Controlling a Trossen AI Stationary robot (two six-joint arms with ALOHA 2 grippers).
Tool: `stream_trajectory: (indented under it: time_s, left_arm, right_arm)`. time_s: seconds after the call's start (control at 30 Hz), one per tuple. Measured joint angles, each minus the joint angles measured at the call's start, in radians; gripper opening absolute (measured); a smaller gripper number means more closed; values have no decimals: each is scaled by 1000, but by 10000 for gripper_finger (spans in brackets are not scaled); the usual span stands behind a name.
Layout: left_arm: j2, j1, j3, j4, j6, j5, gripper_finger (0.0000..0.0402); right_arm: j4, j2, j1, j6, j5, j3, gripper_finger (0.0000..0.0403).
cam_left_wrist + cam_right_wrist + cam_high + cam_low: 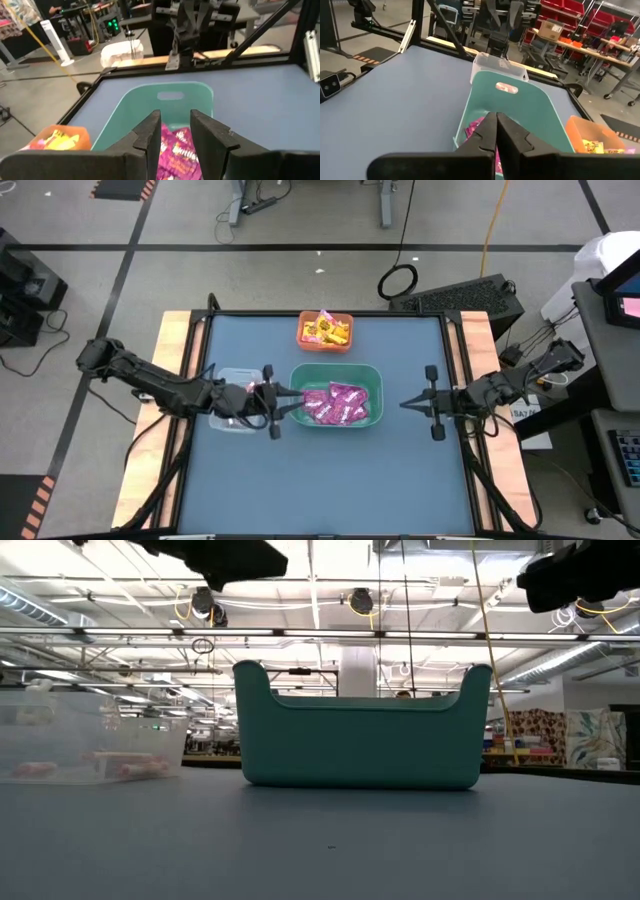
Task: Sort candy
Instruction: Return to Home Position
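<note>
Candy lies sorted into three bins at the middle of the blue table [330,480]. Magenta-pink packets [337,402] are heaped in the green bin [335,367]. Yellow packets [326,330] fill the orange bin [302,320], which stands near the green bin on its far side. A few pale pink pieces [130,768] rest on the floor of the clear bin [60,710], which stands just beside the green bin on the left. The left gripper [290,402] hangs over the clear bin, its tips reaching the green bin's left rim. Its fingers [150,132] are spread apart with nothing between them. The right gripper [405,404] hovers over bare table to the right of the green bin, apart from it and pointing at it. Its fingers [487,125] are pressed together and hold nothing.
</note>
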Motion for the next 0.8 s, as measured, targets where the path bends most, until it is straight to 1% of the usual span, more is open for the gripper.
stream_trajectory:
  time_s: [0.07, 0.17, 0.23, 0.3, 0.37, 0.47, 0.57, 0.6, 0.8]
  left_arm:
    - [1, 11, -14, 15, 4, 17, 111]
    - [-15, 20, -68, 99, 18, 25, 111]
    - [-39, 20, -108, 122, 3, 24, 111]
    - [-75, 20, -154, 120, -30, 21, 108]
    - [-120, 19, -195, 127, -62, 21, 96]
    - [-189, 18, -251, 130, -100, 25, 64]
    - [-243, 18, -313, 184, -106, 92, 19]
    - [-259, 18, -329, 199, -107, 103, 10]
    - [-360, 18, -412, 205, -132, 104, 4]
  right_arm:
    - [-16, 0, 0, 8, 0, 0, 1]
    - [-41, -1, 0, 21, 0, 0, 0]
    - [-56, -1, 0, 32, 0, -2, 0]
    - [-33, -8, 0, 39, 0, -22, 0]
    - [-6, -22, 0, 48, -1, -58, 0]
    - [52, -51, 0, 60, -2, -127, 0]
    - [90, -83, 0, 71, -1, -177, 0]
    - [89, -95, 0, 79, -1, -189, 0]
    - [86, -153, 0, 94, -1, -221, 0]
